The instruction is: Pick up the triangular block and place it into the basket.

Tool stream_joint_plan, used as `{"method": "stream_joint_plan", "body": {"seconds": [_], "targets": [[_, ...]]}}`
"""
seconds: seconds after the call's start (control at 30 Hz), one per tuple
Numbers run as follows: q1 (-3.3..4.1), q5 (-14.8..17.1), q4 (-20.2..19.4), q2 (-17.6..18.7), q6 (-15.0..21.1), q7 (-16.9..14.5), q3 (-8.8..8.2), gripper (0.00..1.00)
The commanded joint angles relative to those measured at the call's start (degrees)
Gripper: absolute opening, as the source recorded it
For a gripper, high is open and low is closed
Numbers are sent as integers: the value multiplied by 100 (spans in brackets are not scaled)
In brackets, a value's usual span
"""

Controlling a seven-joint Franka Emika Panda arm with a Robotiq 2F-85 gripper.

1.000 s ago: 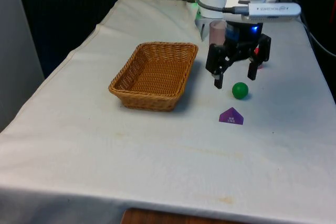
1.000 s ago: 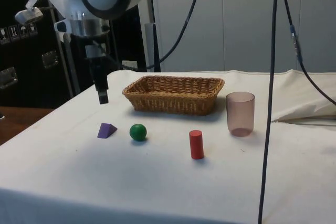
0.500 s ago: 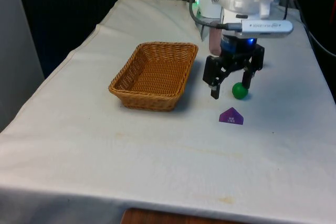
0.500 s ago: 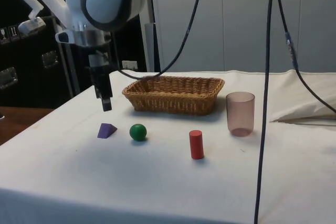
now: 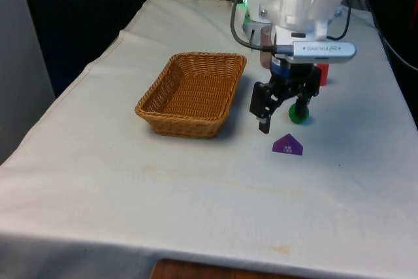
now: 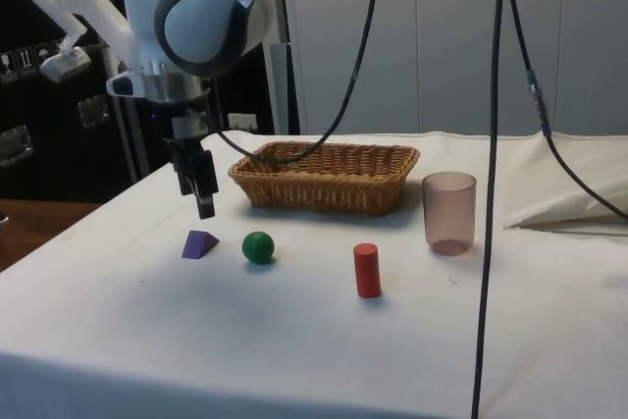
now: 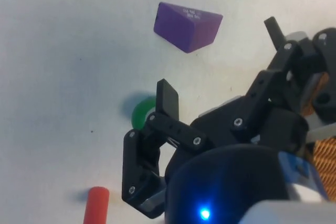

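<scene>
white cloth covers the table (image 5: 130,181), and on it the purple triangular block (image 5: 287,144) lies flat, apart from the wicker basket (image 5: 191,93) that sits toward the front view's left. just above and behind the block hangs the gripper (image 5: 282,113), its jaws spread open and holding nothing, with the green ball (image 6: 258,247) close by its far finger. a red cylinder (image 6: 367,270) stands beyond the ball, and a translucent pink cup (image 6: 449,213) stands further along.
</scene>
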Motion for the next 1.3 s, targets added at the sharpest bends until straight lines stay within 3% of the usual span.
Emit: {"method": "stream_joint_plan", "body": {"seconds": [0.0,0.9,1.27], "targets": [[-23,17,29,34,40,-69,29,100],[-17,0,235,355,46,-1192,29,100],[40,-11,246,378,23,-1530,46,100]]}}
